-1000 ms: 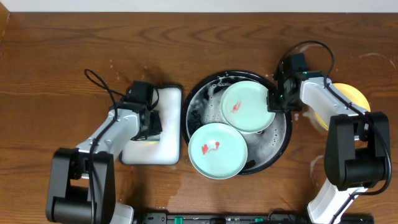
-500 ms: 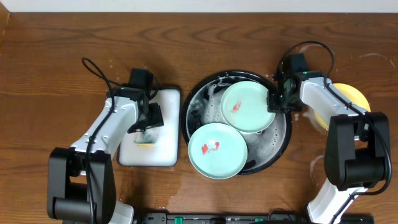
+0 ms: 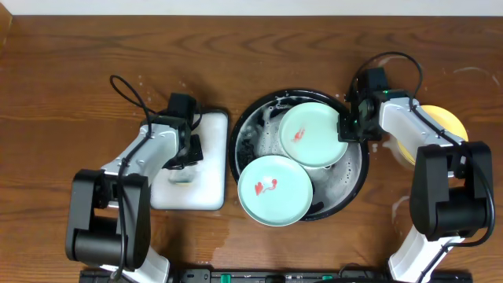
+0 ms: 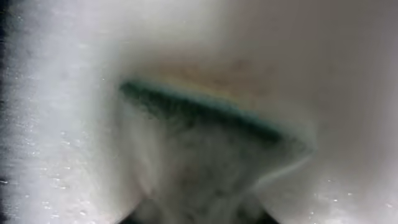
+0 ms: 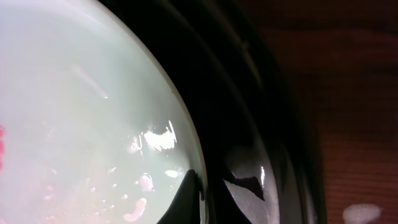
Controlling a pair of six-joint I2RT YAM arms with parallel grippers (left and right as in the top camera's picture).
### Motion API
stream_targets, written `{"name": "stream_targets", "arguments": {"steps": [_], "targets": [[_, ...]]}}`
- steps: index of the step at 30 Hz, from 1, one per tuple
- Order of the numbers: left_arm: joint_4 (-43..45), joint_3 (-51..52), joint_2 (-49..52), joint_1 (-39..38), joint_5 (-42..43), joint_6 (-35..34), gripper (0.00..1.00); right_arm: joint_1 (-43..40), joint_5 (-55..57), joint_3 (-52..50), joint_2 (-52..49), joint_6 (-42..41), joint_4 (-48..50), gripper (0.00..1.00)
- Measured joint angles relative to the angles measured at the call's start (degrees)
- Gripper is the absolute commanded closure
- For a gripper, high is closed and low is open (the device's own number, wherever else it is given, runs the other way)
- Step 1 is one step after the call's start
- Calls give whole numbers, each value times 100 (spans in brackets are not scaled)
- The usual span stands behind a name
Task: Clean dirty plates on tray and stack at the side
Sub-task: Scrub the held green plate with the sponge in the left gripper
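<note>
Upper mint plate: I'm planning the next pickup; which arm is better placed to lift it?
Right. The right gripper sits at the plate's rim, fingertip at the edge in the wrist view. The left gripper is over the white tray, farther away.

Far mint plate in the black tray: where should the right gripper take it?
Pinch the far mint plate by its thin right rim, coming in from the right. That edge is bare and sits right at the right gripper, while the near mint plate crowds its front-left edge.
</note>
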State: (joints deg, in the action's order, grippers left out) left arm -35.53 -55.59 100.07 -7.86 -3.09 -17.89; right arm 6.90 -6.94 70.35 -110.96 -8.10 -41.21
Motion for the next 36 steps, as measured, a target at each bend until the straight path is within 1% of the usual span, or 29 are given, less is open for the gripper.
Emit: {"name": "stream_targets", "arguments": {"steps": [4,7,8,10,12,16,20,23,25,27,29,31,36], "targets": [[-103,-35,17,31,-31,-4,93,0,0,0,0,2,-9,99],[-619,-308,79,24,87,-7,92,0,0,0,0,0,-11,99],[-975,-496,81,26,177,-7,93,0,0,2,0,0,-11,99],[-1296,-872,42,13,284,-7,93,0,0,2,0,0,-11,99],[-1325,-1222,-70,-31,321,-4,93,0,2,2,0,0,-13,99],[-1222,-1384,-286,-238,365,-4,93,0,2,2,0,0,-11,99],[-1213,-1740,-278,-776,691,-4,93,-2,-61,2,0,109,39,99],[-1001,-2376,-278,-1252,839,-4,93,13,-450,-4,-35,284,133,99],[-562,-2739,-278,-1657,914,-11,93,22,-645,-17,-55,348,170,99],[-317,-2811,-271,-1980,988,-55,93,66,-675,-35,-55,376,190,99],[-199,-2811,-146,-2227,1102,-179,93,125,-549,-42,-55,225,203,99],[-13,-2811,50,-2304,1239,-273,93,160,-476,-46,-52,96,212,99],[728,-2811,1027,-2481,1963,-748,93,168,-459,-66,-37,-22,234,99]]}}
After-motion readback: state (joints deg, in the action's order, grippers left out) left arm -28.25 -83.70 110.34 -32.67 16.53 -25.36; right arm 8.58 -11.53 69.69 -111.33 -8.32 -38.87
